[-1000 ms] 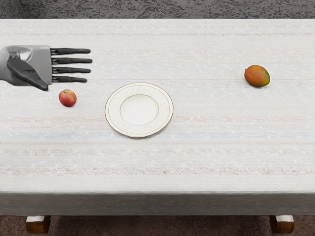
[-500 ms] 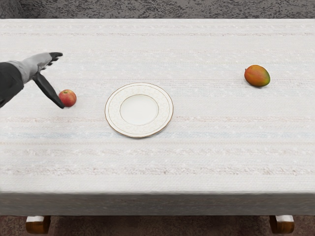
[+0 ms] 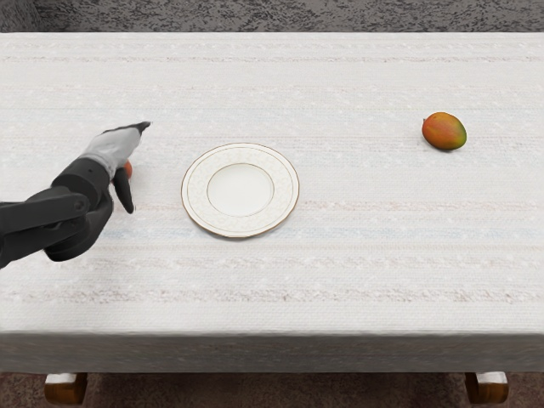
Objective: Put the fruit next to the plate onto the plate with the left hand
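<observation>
While your left hand (image 3: 110,153) is hovering over the apple (image 3: 128,168), you're showing fingers (image 3: 136,128) stretched out straight and the thumb (image 3: 125,197) hanging down apart from them: spread, and closing on nothing yet. The apple is sitting right beneath those fingers, tucked between them and the thumb, with only a red sliver showing. The plate (image 3: 194,191) is waiting near the fingertips, off to their side. The mango (image 3: 444,131) is lying well beyond them across the table (image 3: 340,272), and it isn't your target. I'm judging this apple as light, firm and round, with smooth skin that's likely to roll or squirt out of a shallow pinch. So you're wanting fingers and thumb wrapping its widest part from opposite sides, squeezing moderately, since it isn't going to crush.
</observation>
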`<state>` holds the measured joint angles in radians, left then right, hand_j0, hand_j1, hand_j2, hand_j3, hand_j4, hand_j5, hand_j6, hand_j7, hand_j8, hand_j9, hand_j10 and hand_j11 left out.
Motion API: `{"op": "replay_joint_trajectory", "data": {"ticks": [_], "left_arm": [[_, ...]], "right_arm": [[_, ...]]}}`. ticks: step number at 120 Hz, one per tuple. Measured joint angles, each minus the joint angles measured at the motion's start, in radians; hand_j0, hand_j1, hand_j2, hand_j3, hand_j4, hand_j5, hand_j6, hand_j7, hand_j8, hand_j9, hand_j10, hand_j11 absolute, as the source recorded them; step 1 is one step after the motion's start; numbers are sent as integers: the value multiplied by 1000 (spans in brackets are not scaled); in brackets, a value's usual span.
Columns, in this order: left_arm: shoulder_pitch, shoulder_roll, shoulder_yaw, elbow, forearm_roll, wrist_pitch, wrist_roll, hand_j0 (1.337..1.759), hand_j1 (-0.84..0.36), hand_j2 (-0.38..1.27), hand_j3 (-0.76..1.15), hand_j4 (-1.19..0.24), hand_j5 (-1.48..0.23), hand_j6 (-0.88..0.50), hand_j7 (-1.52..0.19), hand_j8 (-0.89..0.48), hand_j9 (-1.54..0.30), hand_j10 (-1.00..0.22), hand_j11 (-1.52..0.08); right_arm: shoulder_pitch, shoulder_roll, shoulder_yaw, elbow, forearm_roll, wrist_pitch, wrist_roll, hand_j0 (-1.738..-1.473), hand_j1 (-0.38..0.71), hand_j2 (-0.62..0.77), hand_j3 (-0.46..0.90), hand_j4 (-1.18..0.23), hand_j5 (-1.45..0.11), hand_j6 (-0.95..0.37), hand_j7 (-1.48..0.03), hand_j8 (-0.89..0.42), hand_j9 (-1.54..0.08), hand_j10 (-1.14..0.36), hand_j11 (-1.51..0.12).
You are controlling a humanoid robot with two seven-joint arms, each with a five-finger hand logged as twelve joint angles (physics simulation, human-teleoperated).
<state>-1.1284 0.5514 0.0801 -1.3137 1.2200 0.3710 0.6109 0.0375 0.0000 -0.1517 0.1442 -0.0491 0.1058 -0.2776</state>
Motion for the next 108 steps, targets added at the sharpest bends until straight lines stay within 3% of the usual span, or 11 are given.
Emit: {"op": "replay_joint_trajectory", "data": {"ticks": [38, 82, 108], "left_arm": [[4, 62, 30, 70, -5, 2, 0, 1658, 204, 28, 0, -128, -161, -129, -161, -129, -161, -127, -160], [-62, 48, 23, 71, -192, -152, 0, 1658, 179, 32, 0, -148, -187, -149, -187, -149, -187, -147, -187], [-72, 32, 24, 81, -203, -115, 0, 1658, 143, 38, 0, -178, -226, -179, -226, -179, -226, -177, -225]], "right_arm": [[2, 0, 1, 4, 0, 0, 0, -1658, -349, 0, 0, 0, 0, 0, 0, 0, 0, 0, 0], [4, 0, 1, 8, 0, 0, 0, -1658, -349, 0, 0, 0, 0, 0, 0, 0, 0, 0, 0], [5, 0, 1, 9, 0, 0, 0, -1658, -349, 0, 0, 0, 0, 0, 0, 0, 0, 0, 0]]}}
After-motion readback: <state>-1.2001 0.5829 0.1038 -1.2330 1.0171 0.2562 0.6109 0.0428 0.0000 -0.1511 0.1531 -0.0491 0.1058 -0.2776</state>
